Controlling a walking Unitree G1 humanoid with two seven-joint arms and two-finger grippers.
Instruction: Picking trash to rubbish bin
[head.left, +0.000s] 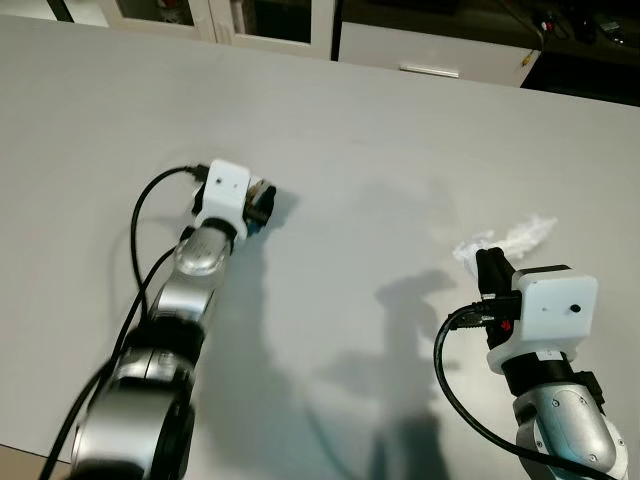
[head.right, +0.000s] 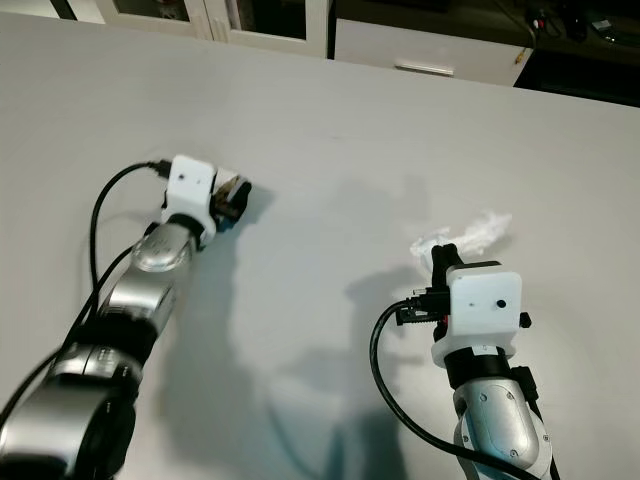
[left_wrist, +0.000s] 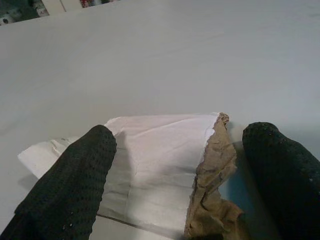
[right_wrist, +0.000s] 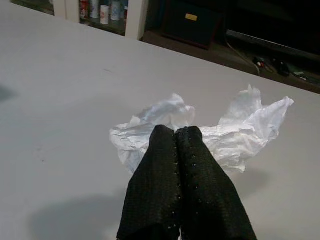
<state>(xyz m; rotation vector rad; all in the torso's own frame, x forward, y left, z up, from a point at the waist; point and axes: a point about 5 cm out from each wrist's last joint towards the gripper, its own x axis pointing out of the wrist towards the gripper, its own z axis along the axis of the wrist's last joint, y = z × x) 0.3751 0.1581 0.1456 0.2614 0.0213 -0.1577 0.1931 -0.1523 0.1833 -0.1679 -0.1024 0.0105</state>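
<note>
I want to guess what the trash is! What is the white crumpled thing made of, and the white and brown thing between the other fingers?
The crumpled white wrapper looks like thin plastic film or tissue: it is slightly see-through, with shiny creases. The flat packet between the left gripper's open fingers looks like matte paper: white outside, with a torn, wrinkled brown edge. The packet lies on a smooth grey table.

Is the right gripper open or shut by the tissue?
Shut: the right gripper's fingers press together, pinching the crumpled white tissue.

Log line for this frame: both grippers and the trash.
left gripper: open, straddling white-and-brown paper scrap on table | right gripper: shut, holding crumpled white tissue | bin: unseen
</note>
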